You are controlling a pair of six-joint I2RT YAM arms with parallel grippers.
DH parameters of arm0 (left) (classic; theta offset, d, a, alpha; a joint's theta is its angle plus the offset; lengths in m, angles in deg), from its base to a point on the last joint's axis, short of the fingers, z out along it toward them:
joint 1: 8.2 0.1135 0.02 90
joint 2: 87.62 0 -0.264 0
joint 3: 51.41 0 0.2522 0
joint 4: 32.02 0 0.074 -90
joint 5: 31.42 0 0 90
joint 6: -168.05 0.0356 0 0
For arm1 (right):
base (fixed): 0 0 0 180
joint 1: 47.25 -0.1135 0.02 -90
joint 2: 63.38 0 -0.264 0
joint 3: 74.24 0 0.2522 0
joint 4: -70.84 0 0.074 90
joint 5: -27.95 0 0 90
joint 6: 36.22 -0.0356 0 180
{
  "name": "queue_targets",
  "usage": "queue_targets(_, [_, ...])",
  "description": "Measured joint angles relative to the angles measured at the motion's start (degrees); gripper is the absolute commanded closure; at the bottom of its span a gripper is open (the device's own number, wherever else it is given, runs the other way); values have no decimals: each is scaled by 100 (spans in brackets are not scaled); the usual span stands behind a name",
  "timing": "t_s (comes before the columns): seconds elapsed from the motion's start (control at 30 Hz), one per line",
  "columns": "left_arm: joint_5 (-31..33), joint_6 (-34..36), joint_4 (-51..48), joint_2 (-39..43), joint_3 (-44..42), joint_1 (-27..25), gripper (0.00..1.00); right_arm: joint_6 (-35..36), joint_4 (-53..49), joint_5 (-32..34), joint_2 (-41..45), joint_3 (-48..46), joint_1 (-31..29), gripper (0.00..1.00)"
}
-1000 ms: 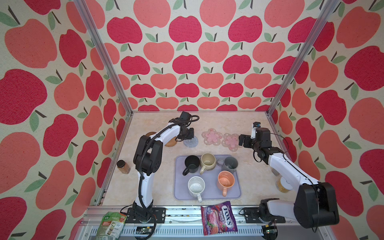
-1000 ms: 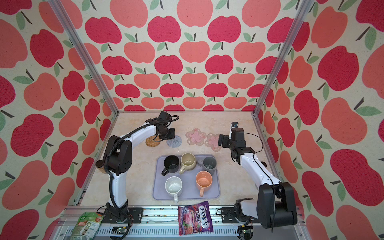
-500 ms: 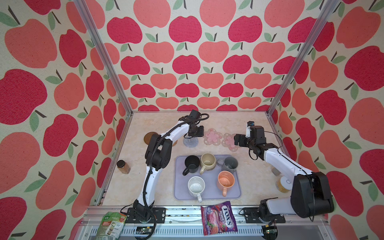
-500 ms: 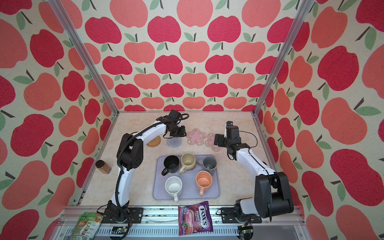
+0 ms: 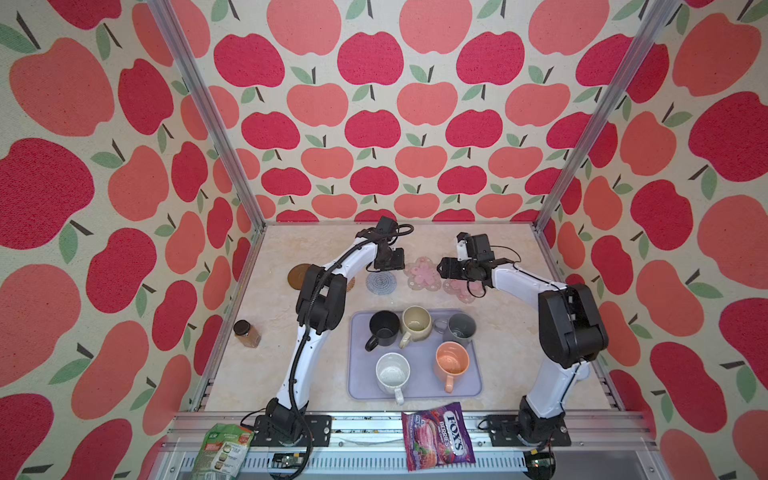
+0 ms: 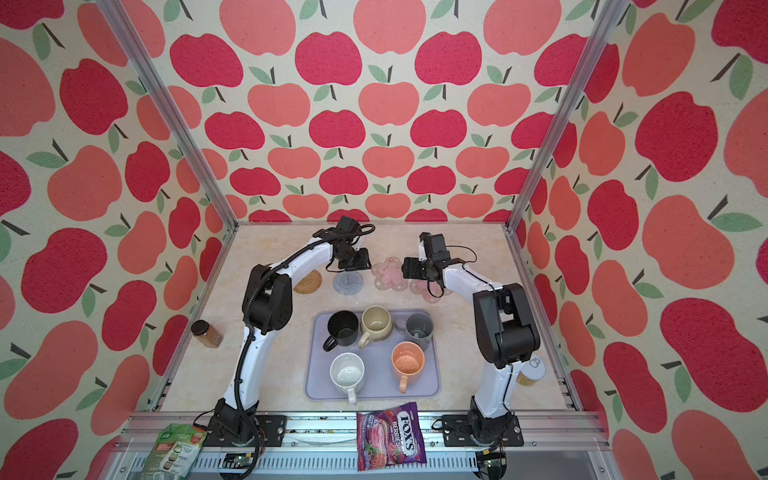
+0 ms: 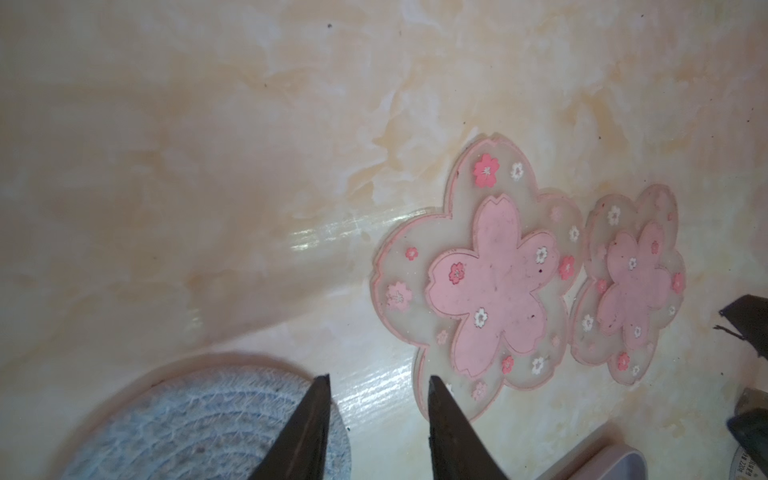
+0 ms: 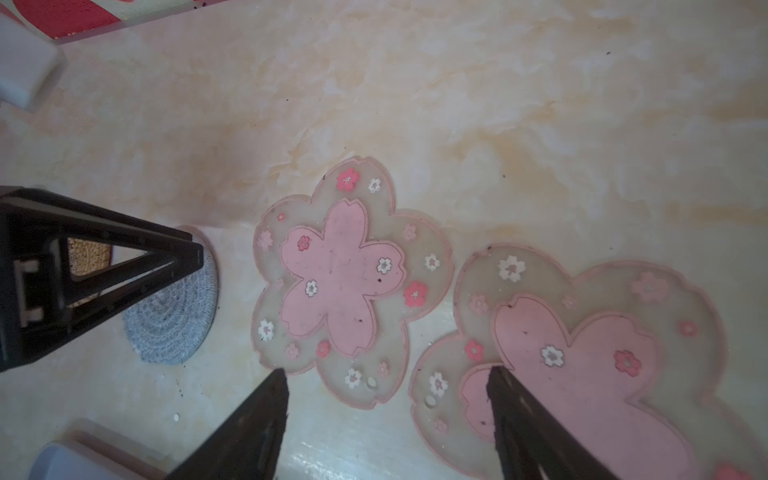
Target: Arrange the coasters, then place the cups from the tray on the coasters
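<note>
Both top views show five cups on the lavender tray (image 5: 415, 388): black (image 5: 383, 328), beige (image 5: 417, 324), grey (image 5: 460, 328), speckled white (image 5: 392, 372), orange (image 5: 452, 359). Behind the tray lie the coasters: dark brown disc (image 5: 297, 275), tan rattan (image 6: 308, 281), grey-blue knit (image 5: 381, 282), and two pink flowers (image 5: 423, 273) (image 5: 459, 287). My left gripper (image 7: 377, 380) is open and empty, low over bare table between the knit coaster (image 7: 187, 428) and a flower coaster (image 7: 486, 286). My right gripper (image 8: 387, 372) is open over the gap between both flower coasters (image 8: 340, 274) (image 8: 582, 357).
A brown-lidded jar (image 5: 246, 332) stands at the left edge, another jar (image 6: 530, 372) behind the right arm. A candy bag (image 5: 438, 434) and a green packet (image 5: 224, 449) lie on the front rail. Patterned walls close in three sides.
My left gripper has slid right past the knit coaster and its jaws have opened. My right gripper has moved left over the flower coasters and its jaws have narrowed a little.
</note>
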State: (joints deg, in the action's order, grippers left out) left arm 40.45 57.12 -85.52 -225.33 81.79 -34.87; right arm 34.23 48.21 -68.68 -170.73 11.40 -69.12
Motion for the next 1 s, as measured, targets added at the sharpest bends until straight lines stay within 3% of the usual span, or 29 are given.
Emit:
queue_targets(0.57, [-686, 85, -17, -315, 15, 118, 58, -345, -516, -96, -442, 356, -203, 25])
queue_targets(1.0, [-833, 87, 57, -334, 17, 116, 58, -444, -540, -166, -1064, 782, -214, 26])
